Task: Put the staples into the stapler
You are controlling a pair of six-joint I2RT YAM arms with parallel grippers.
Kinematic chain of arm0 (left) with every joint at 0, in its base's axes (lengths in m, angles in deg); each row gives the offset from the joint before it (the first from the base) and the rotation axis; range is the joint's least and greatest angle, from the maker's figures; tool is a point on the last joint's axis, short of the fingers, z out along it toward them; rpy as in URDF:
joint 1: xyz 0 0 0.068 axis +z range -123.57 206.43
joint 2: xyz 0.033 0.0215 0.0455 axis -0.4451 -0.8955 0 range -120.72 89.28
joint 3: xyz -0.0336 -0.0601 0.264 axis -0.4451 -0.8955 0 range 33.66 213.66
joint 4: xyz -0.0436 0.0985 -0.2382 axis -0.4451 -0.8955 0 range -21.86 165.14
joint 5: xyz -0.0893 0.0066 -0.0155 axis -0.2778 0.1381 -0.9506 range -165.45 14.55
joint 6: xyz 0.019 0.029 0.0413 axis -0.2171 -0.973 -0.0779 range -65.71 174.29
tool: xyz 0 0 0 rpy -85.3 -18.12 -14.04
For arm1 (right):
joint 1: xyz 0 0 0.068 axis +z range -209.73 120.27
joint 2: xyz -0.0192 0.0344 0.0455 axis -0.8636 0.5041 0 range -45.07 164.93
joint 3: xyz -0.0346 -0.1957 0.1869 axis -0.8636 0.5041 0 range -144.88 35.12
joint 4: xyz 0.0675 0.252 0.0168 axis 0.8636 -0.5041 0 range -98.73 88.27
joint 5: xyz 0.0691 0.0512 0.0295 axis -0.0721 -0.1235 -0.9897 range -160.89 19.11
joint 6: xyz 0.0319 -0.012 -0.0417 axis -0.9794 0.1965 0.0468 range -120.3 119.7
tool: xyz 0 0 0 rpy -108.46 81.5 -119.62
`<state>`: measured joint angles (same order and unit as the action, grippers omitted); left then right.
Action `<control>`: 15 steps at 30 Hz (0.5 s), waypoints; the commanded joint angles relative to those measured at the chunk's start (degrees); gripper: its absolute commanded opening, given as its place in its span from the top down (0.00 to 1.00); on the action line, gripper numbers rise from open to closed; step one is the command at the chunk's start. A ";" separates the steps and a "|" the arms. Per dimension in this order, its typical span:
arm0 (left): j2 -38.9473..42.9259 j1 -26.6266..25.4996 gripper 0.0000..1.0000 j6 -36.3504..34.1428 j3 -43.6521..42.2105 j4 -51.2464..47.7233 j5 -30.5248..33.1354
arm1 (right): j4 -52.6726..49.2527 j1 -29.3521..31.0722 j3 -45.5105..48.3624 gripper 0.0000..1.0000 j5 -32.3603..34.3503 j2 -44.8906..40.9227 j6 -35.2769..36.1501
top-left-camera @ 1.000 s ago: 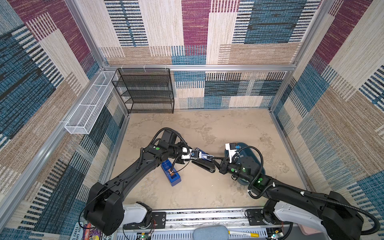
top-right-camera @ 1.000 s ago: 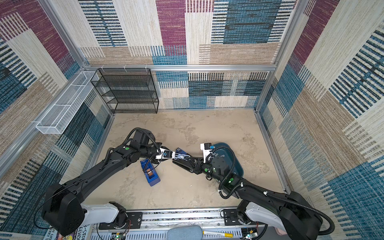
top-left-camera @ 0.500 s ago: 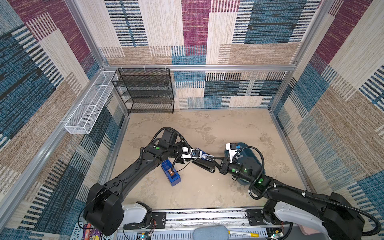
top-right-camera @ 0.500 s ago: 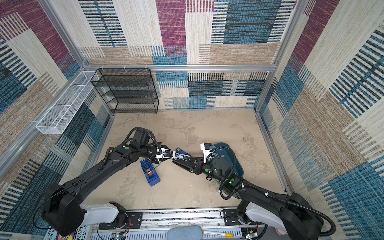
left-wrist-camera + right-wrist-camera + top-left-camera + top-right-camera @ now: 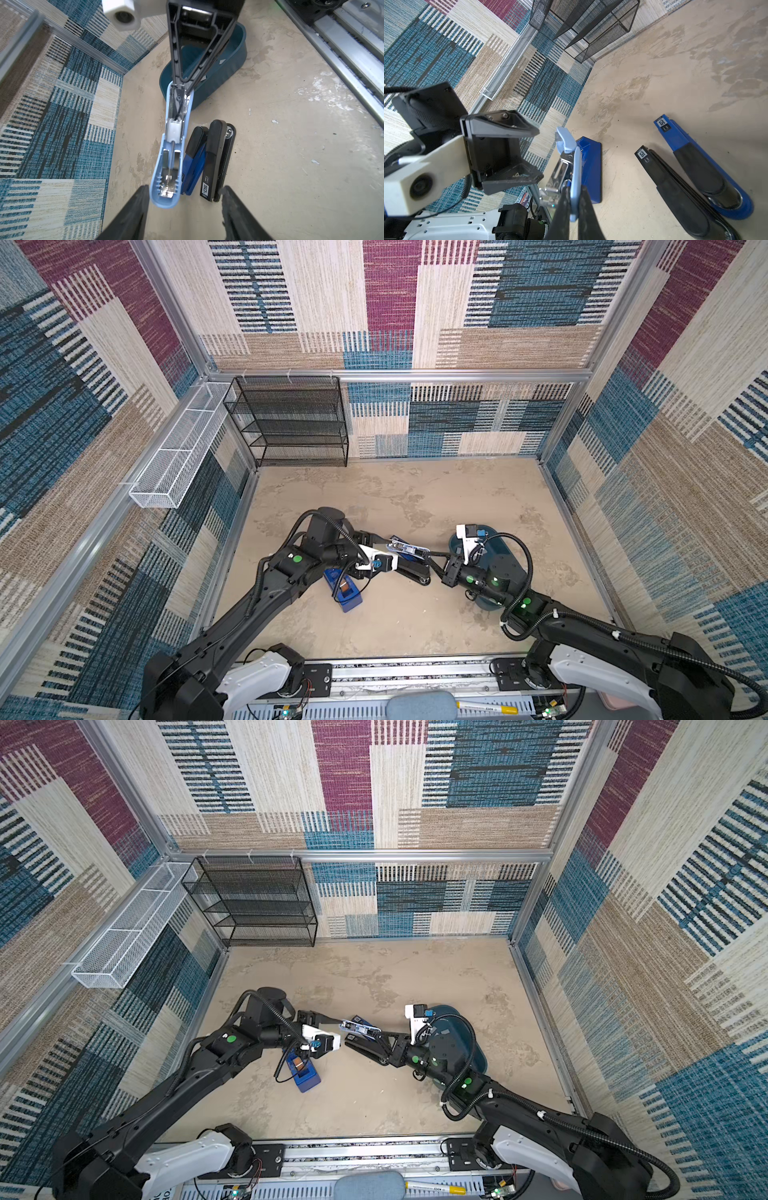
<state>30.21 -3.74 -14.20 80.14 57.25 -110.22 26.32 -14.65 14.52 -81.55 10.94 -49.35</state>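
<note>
A light-blue stapler [image 5: 172,145] hangs opened above the table, its metal channel facing up; it also shows in both top views [image 5: 405,548] [image 5: 357,1028]. My right gripper [image 5: 575,199] is shut on the stapler's far rim [image 5: 576,176], reaching in from the right [image 5: 426,552]. My left gripper [image 5: 185,199] is open, its fingers either side of the stapler's near tip without pinching it [image 5: 386,547]. A few small grey staples [image 5: 222,61] lie in the teal tray [image 5: 243,41] behind the right gripper. Whether staples sit in the channel I cannot tell.
A dark blue stapler [image 5: 195,158] and a black stapler [image 5: 216,160] lie side by side on the table under the held one. A small blue box [image 5: 343,591] sits under the left arm. A black mesh rack [image 5: 291,423] stands at the back left.
My left gripper's jaws have gone from shut to open beside the stapler's tip. My left arm has drawn back to the left and toward the front; my right arm and the stapler have barely shifted.
</note>
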 commanded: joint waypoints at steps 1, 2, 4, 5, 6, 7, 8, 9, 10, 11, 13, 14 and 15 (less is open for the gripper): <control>2.08 -0.23 0.34 3.10 -2.33 9.24 -5.36 | 3.70 0.10 -0.59 1.00 -1.21 1.53 -1.73; 1.57 -0.55 0.35 3.63 -1.49 8.40 -5.82 | 4.16 0.10 -0.96 1.00 -1.78 2.23 -1.86; -0.11 -1.57 0.36 5.48 0.53 7.34 -4.27 | 4.83 0.18 -1.75 1.00 -2.97 3.41 -1.74; -0.77 -1.94 0.37 5.84 1.40 6.89 -3.14 | 5.42 0.18 -1.85 1.00 -3.38 3.90 -1.79; -1.32 -2.44 0.38 5.89 1.69 6.90 -2.00 | 6.37 0.27 -1.62 1.00 -3.58 4.27 -2.04; -1.63 -3.11 0.39 5.87 1.90 6.85 -0.75 | 7.19 0.27 -1.32 1.00 -3.50 4.65 -2.38; -2.10 -4.15 0.39 5.66 2.00 6.90 0.65 | 8.04 0.27 -1.11 1.00 -3.43 5.13 -2.68; -2.48 -5.31 0.39 5.14 2.23 6.72 1.09 | 8.19 0.27 -1.19 1.00 -3.33 5.49 -2.66; -3.06 -6.84 0.40 3.92 2.68 5.92 4.27 | 8.19 0.27 -1.40 1.00 -3.08 5.84 -2.55; -3.73 -8.09 0.40 2.59 3.60 4.52 5.61 | 7.98 0.27 -1.58 1.00 -2.84 6.17 -2.30; -5.26 -9.05 0.41 0.80 5.62 0.95 6.99 | 7.84 0.28 -1.89 1.00 -2.63 6.70 -2.01; -6.33 -9.17 0.41 -0.31 6.55 -1.40 7.81 | 8.12 0.27 -1.90 1.00 -2.67 6.88 -2.16; -7.39 -9.36 0.42 -1.51 7.08 -3.04 9.05 | 8.62 0.27 -1.76 1.00 -2.95 6.92 -2.35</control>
<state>24.68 -12.66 -11.75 85.51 59.61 -106.35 30.98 -14.43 13.32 -83.91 17.58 -51.19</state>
